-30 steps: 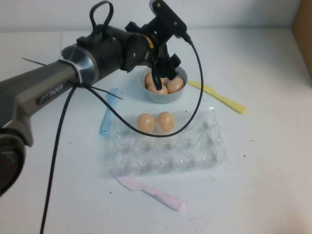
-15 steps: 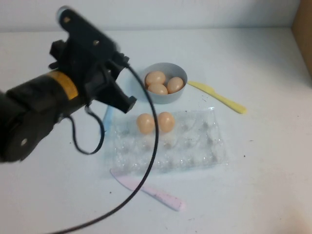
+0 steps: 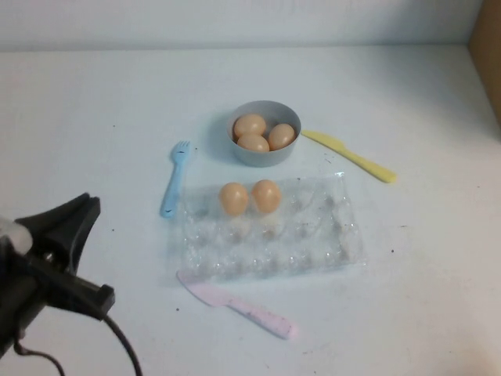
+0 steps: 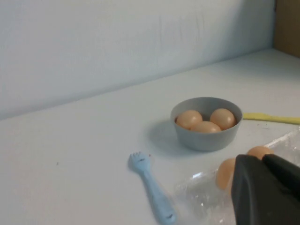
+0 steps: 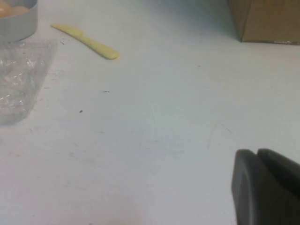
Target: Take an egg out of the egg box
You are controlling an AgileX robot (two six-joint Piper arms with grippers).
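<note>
The egg box, a clear plastic tray, lies mid-table with two orange-tan eggs side by side in its far row: one egg and another. Three more eggs lie in a grey bowl behind it. My left gripper is shut and empty at the front left, well clear of the box. In the left wrist view its fingertips partly cover the two eggs in the box. My right gripper is shut and empty over bare table, out of the high view.
A blue fork lies left of the box, a pink knife in front of it, a yellow knife to the right of the bowl. A cardboard box stands at the far right edge.
My left arm has pulled back from above the bowl to the front left of the table, its gripper empty. The three eggs stay in the bowl, two in the box.
</note>
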